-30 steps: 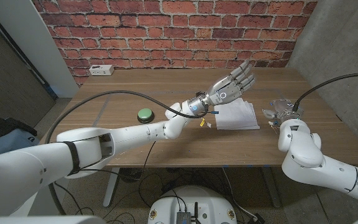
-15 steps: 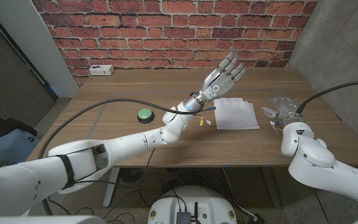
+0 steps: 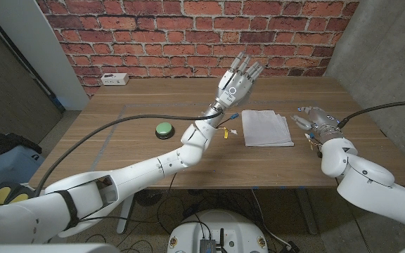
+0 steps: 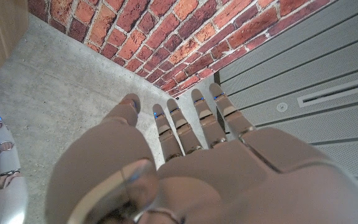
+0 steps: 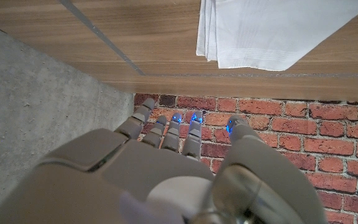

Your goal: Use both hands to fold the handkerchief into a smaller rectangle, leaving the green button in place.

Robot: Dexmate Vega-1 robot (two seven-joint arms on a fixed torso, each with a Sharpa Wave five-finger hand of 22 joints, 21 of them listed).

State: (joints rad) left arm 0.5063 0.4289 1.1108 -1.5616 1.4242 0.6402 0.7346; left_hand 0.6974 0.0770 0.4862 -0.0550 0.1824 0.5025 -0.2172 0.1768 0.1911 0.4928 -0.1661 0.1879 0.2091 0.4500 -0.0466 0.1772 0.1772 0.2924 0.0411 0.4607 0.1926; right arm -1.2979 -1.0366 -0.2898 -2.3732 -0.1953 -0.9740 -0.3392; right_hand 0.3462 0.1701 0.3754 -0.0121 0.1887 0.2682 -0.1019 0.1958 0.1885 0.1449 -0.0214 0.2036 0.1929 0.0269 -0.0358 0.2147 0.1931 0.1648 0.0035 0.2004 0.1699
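Note:
The white handkerchief [image 3: 266,128] lies folded into a small rectangle right of the table's middle; its layered corner [image 5: 260,34] shows in the right wrist view. The green button [image 3: 164,128] sits on the wood to its left. My left hand [image 3: 236,82] is raised above the table, behind and left of the cloth, fingers straight and apart, holding nothing; its palm [image 4: 185,168] shows in its wrist view. My right hand [image 3: 315,119] hovers just right of the cloth, fingers spread and empty, with its palm [image 5: 166,168] in the right wrist view.
A white socket box [image 3: 113,79] sits at the table's back left corner. A brick wall [image 3: 188,35] stands behind the table. The table's right edge [image 3: 371,133] runs close to my right hand.
My left hand has swung back and to the left, rising higher. My right hand stayed beside the cloth, shifting slightly back.

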